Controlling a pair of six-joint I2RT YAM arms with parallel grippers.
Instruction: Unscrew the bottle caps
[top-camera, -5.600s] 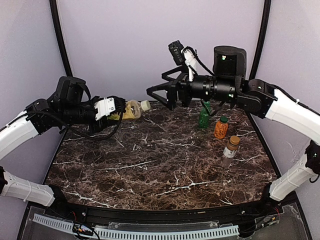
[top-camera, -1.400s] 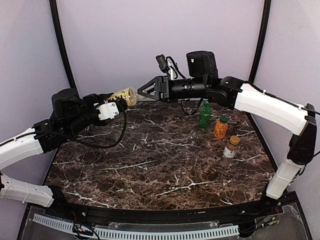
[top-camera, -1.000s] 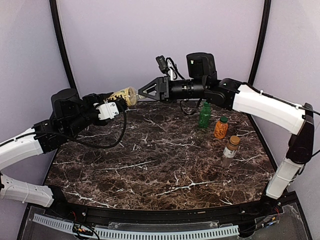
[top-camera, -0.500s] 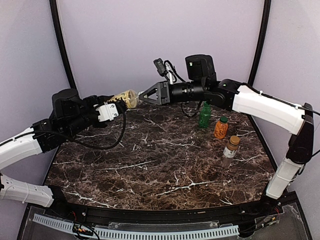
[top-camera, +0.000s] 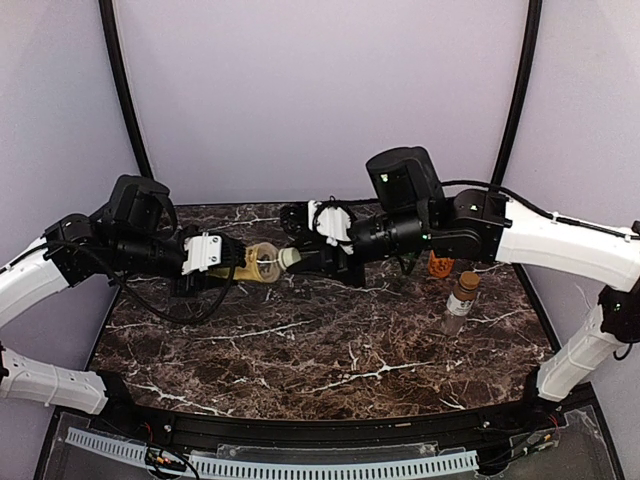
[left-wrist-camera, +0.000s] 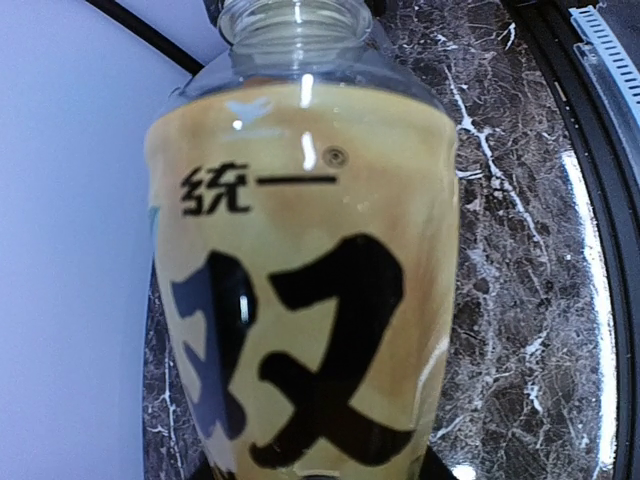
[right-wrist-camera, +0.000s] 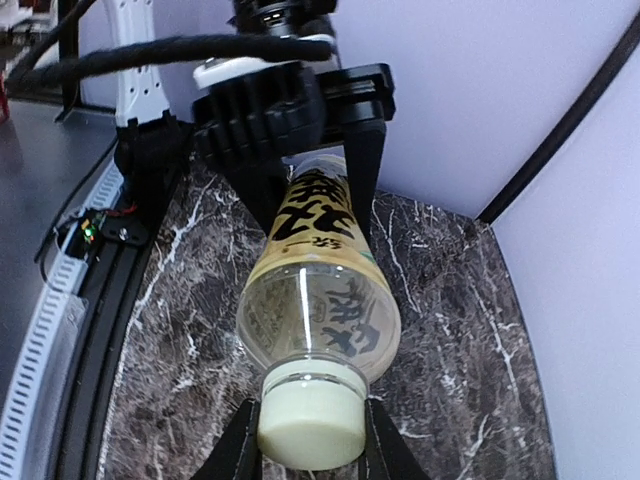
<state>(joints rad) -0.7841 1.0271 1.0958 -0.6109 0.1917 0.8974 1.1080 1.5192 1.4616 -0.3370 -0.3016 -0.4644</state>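
Spillage unlikely once loosened: empty tall clear plastic bottle with yellow label (top-camera: 262, 263) held level above dark marble table (top-camera: 330, 350), body clamped in left gripper (top-camera: 238, 268), round cream cap (right-wrist-camera: 310, 415) pinched tight by right gripper (right-wrist-camera: 312, 448). Might spin in that clamp under hard twisting. Cap grip plain only from right wrist; from left wrist just label and neck.

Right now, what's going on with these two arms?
The left end effector holds the empty tall clear bottle with a yellow label sideways above the table. The right end effector is closed on its white cap, ready to twist it off. The slim bottle stands at the right, cap on.
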